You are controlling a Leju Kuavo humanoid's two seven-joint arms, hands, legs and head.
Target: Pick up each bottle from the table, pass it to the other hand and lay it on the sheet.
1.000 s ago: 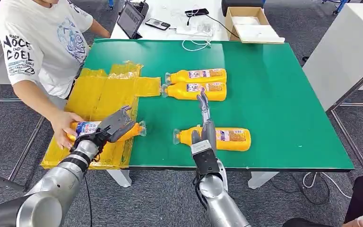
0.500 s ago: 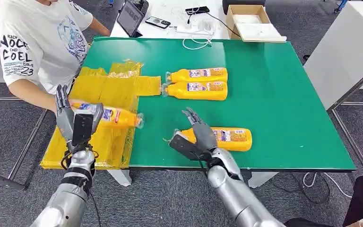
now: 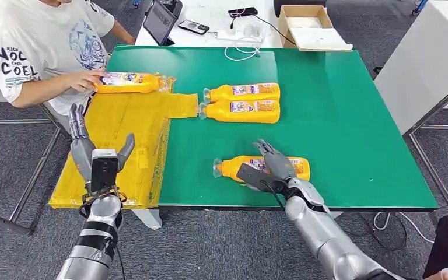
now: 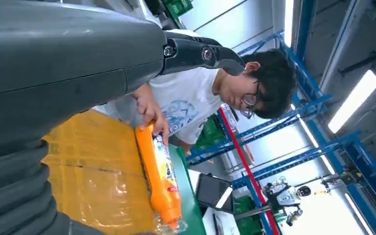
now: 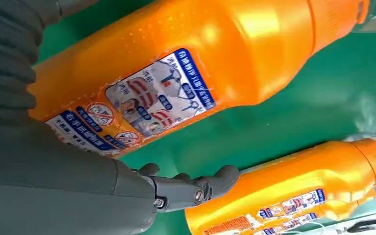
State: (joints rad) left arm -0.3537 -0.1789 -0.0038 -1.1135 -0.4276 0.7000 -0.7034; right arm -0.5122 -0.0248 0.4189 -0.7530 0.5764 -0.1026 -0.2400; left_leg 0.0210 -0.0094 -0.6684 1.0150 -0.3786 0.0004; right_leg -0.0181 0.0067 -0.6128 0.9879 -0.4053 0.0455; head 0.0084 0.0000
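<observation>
Lying crosswise on desk (image 3: 350, 116), near bottle (image 3: 262, 168) pointed cap left, right hand (image 3: 271, 166) spread over its middle, grasping nothing. Left hand (image 3: 99, 154) upright, released, over yellow sheet (image 3: 122, 134). Person's hand (image 3: 84, 80) held another bottle (image 3: 129, 82) at sheet's far edge.
Left wrist: that bottle (image 4: 161, 178) in person's hand (image 4: 152, 110).
Right wrist: near bottle (image 5: 200, 73) on green desk (image 5: 293, 127), fingers (image 5: 196, 186) beside it, apart.
</observation>
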